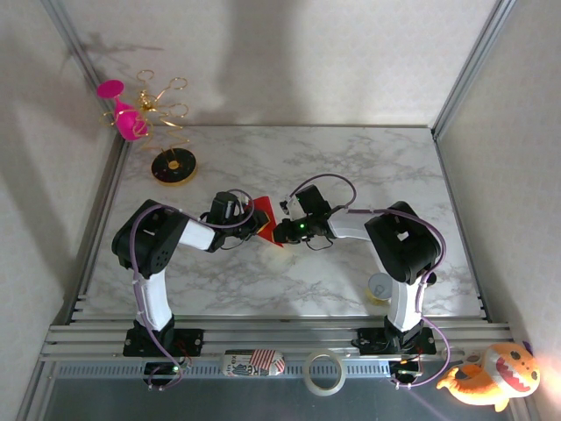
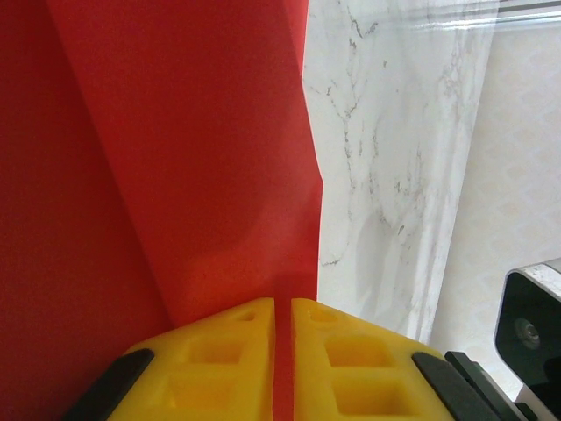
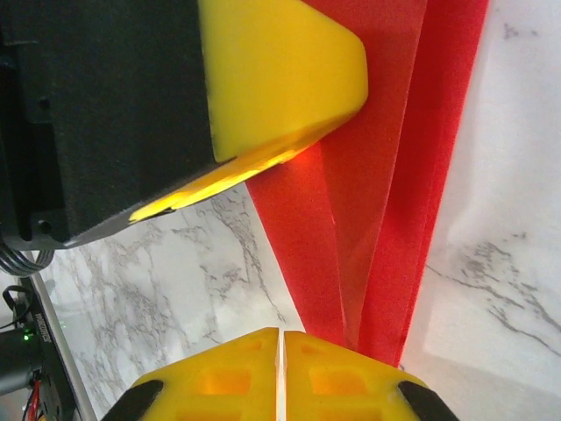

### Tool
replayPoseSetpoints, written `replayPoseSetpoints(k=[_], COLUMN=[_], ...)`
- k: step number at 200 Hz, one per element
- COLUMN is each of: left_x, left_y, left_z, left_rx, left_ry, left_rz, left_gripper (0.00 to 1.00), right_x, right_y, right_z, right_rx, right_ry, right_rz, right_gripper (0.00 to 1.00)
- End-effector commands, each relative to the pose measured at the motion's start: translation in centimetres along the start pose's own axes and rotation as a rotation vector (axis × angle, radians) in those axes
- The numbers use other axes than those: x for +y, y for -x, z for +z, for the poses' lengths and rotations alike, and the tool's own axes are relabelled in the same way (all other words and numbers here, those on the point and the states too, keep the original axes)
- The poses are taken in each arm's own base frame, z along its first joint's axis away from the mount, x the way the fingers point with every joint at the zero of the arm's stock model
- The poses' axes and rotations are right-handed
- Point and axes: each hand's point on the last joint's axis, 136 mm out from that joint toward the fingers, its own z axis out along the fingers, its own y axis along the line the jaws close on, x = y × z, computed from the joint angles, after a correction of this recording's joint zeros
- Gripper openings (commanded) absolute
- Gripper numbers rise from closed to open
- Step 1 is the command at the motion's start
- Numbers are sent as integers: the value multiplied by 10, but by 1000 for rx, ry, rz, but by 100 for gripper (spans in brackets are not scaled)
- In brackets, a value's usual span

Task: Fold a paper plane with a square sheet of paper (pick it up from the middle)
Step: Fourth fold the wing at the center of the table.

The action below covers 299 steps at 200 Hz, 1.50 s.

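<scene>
White marble tabletop [image 1: 351, 167], pale walls [image 1: 307, 53]; left tool [image 2: 282, 305] pinching creased red paper [image 2: 175, 132], right tool [image 3: 280, 335] slightly open

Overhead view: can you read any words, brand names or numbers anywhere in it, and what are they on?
No text here can be read for certain.
Round disc, front right: a dark mark on top, too small to read.
Striped pouch on the front rail: red-and-white pattern, any lettering too blurred to read.
Red sheet of paper: plain, no print.
</scene>
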Motion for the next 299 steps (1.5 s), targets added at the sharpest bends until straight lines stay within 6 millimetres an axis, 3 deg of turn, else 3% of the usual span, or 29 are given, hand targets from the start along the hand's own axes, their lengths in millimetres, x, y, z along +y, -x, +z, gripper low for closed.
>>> replayPoseSetpoints(k=[1, 150, 200, 244, 273, 286, 299], left_x=[64, 72, 81, 88, 88, 85, 80], left_y=[-16, -19, -18, -19, -18, -17, -16], left_z=[2, 2, -1, -4, -3, -3, -2], left_rx=[33, 43, 33, 33, 33, 30, 31], left_ry=[209, 246, 297, 341, 340, 340, 328], left_rz=[-79, -84, -98, -89, -83, -67, -59], left_gripper=[14, 13, 14, 14, 13, 13, 13], right_x=[-7, -23, -29, -22, -30, -32, -24], right_y=[-3, -10, -22, -45, -64, -62, -47], right_z=[5, 10, 10, -3, -15, -21, -27], right_rx=[19, 40, 70, 124, 154, 140, 96], right_ry=[-37, -89, -105, -83, -141, -170, -162], right_rz=[-5, 23, 41, 44, 30, -2, -36], right_gripper=[11, 11, 11, 11, 11, 11, 11])
